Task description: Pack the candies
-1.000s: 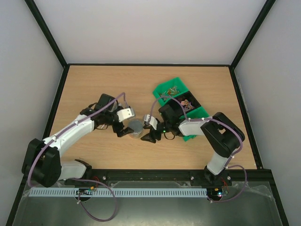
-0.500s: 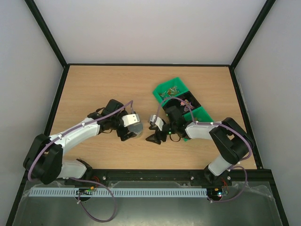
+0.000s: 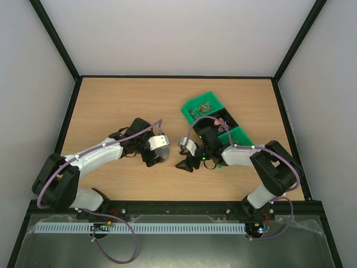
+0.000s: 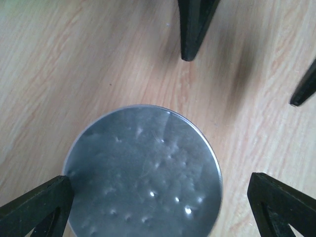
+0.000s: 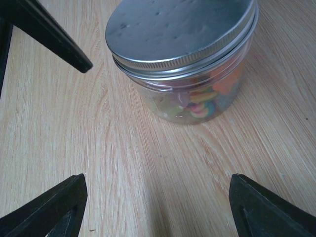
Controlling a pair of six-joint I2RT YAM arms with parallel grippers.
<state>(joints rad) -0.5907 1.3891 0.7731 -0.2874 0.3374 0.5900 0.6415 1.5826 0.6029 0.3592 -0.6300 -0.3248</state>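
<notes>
A: Since the silver lid (image 5: pixel 180 29) is on, where are the candies (image 5: pixel 202 106)?
B: Only the right wrist shows them, inside the clear jar (image 5: pixel 163 106). Left wrist sees just the lid top.
A: Pincers?
B: Right gripper (image 5: pixel 157 177) spread wide, jar just ahead, not between the fingers. Left gripper (image 4: pixel 158 180) released, straddling the lid; contact unclear.
A: Top view?
B: Jar mostly hidden under the left gripper. Green bins (image 3: pixel 240 134) beyond, contents too small.

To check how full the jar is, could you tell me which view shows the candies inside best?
The right wrist view: the candies show through the clear jar under its lid. The left wrist view shows only the lid from above; the top external view shows the jar too small to tell.
</notes>
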